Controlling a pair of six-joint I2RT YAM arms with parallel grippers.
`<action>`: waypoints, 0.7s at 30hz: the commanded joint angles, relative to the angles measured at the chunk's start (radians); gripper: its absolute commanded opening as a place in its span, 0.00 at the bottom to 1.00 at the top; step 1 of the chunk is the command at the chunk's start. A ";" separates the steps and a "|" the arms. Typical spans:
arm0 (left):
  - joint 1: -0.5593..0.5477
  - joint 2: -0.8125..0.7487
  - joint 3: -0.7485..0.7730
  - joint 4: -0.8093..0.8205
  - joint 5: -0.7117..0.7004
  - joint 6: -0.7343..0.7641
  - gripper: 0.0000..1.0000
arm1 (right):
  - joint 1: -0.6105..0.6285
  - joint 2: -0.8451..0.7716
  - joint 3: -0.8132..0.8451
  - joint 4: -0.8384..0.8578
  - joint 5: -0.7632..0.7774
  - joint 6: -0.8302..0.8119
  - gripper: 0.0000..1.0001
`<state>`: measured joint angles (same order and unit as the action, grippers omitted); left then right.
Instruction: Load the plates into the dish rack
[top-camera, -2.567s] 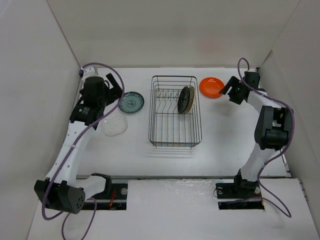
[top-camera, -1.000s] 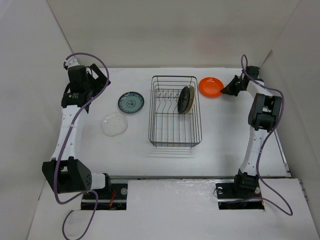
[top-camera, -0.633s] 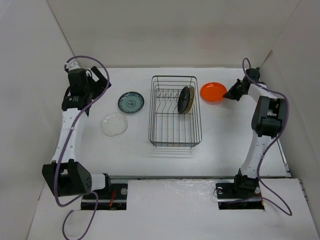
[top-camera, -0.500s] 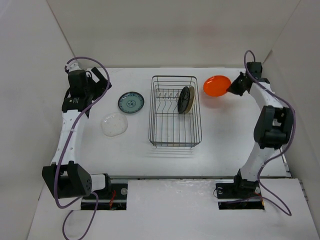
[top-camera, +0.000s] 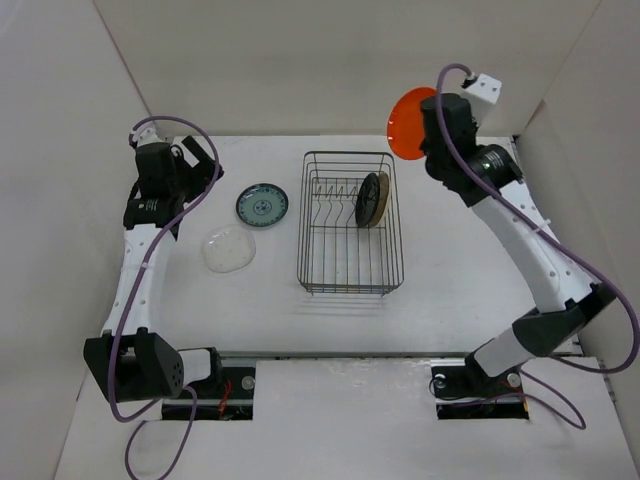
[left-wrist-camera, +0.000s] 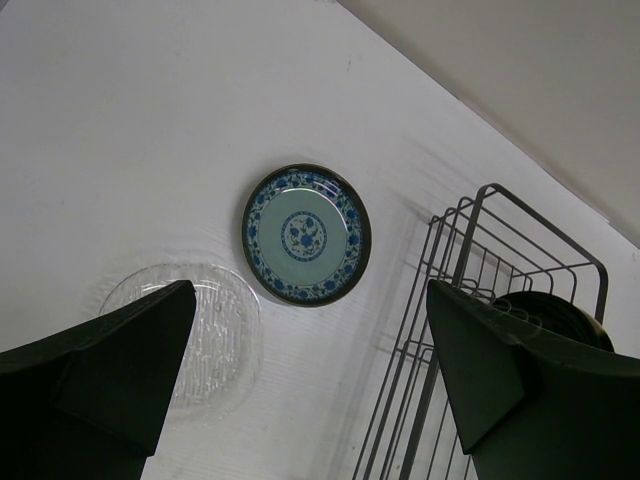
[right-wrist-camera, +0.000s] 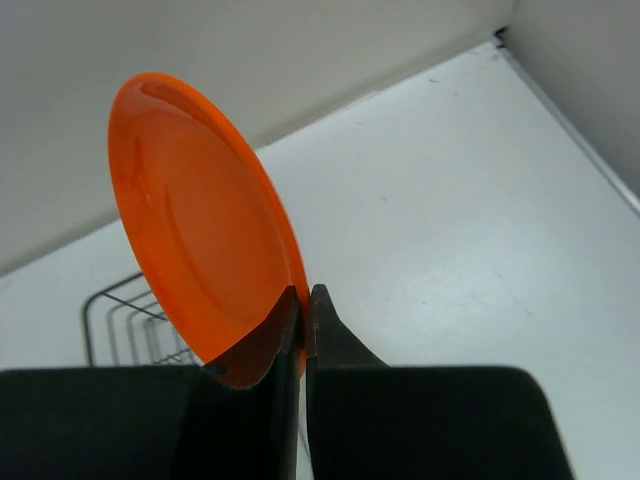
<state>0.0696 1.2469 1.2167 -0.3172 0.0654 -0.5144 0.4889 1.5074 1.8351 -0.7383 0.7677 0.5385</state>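
My right gripper (top-camera: 428, 132) (right-wrist-camera: 305, 300) is shut on the rim of the orange plate (top-camera: 408, 122) (right-wrist-camera: 200, 240). It holds the plate on edge in the air, behind the back right corner of the dish rack (top-camera: 350, 290) (left-wrist-camera: 480, 260). A black plate (top-camera: 368, 198) (left-wrist-camera: 560, 315) and a cream plate (top-camera: 381, 204) stand upright in the rack's right side. Left of the rack, the teal-patterned plate (top-camera: 262, 205) (left-wrist-camera: 306, 235) and the clear glass plate (top-camera: 229, 249) (left-wrist-camera: 200, 330) lie flat on the table. High at the back left, my left gripper (top-camera: 193, 175) (left-wrist-camera: 308, 330) is open and holds nothing.
White walls close in the table on the left, back and right. The rack's upright wire dividers (top-camera: 335, 190) stand left of the two loaded plates. Both arm bases sit at the near edge.
My right arm has lifted the orange plate off the table, turned it on edge and swung it up and left toward the rack's back corner. The left arm has barely moved.
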 joint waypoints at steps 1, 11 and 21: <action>0.007 -0.015 0.000 0.035 -0.015 -0.010 1.00 | 0.117 0.079 0.105 -0.260 0.367 0.011 0.00; 0.007 -0.024 0.000 0.026 -0.026 -0.010 1.00 | 0.250 0.275 0.233 -0.427 0.409 0.090 0.00; 0.007 -0.024 0.000 0.026 -0.026 -0.010 1.00 | 0.300 0.444 0.389 -0.437 0.395 0.069 0.00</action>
<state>0.0696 1.2469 1.2167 -0.3180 0.0471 -0.5186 0.7780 1.9163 2.1567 -1.1698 1.1187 0.6060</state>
